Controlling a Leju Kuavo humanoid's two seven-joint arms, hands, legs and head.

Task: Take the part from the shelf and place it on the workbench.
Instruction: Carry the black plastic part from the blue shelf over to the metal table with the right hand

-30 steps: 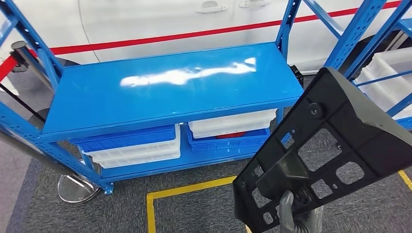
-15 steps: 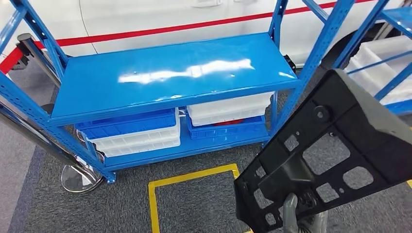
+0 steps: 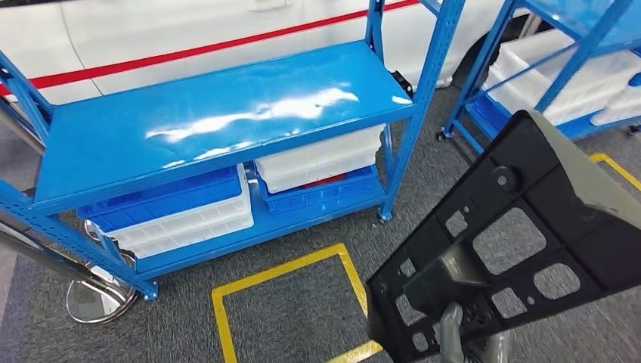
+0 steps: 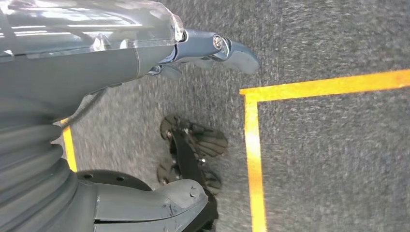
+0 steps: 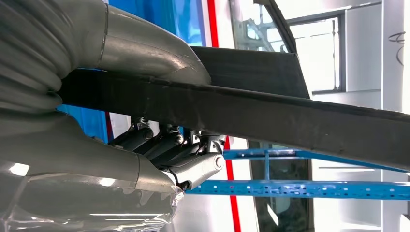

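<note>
The right hand [image 3: 465, 342] is gripping the black part [image 3: 521, 242] by its lower edge, thumb on one face and fingers [image 5: 164, 150] curling against the other, and the part is standing tilted up and away to the right, well above the grey carpet [image 3: 302, 318]. The left hand [image 4: 145, 125] is hanging over the carpet with its fingers apart and nothing in them. Ahead and to the left a blue rack [image 3: 212, 121] is showing a bare, glossy top shelf, with open carpet lying between its front edge and the part. Under that shelf blue and white bins [image 3: 181, 215] are sitting in stacks on the lower level. A yellow taped square [image 3: 287, 302] is marking the floor just beside the part's lower corner. A second blue rack [image 3: 544, 68] with white trays is standing to the right, close behind the part's upper edge, and its upright is narrowing the aisle between the two racks. A white car with a red stripe [image 3: 189, 53] is closing off the space behind the racks.
</note>
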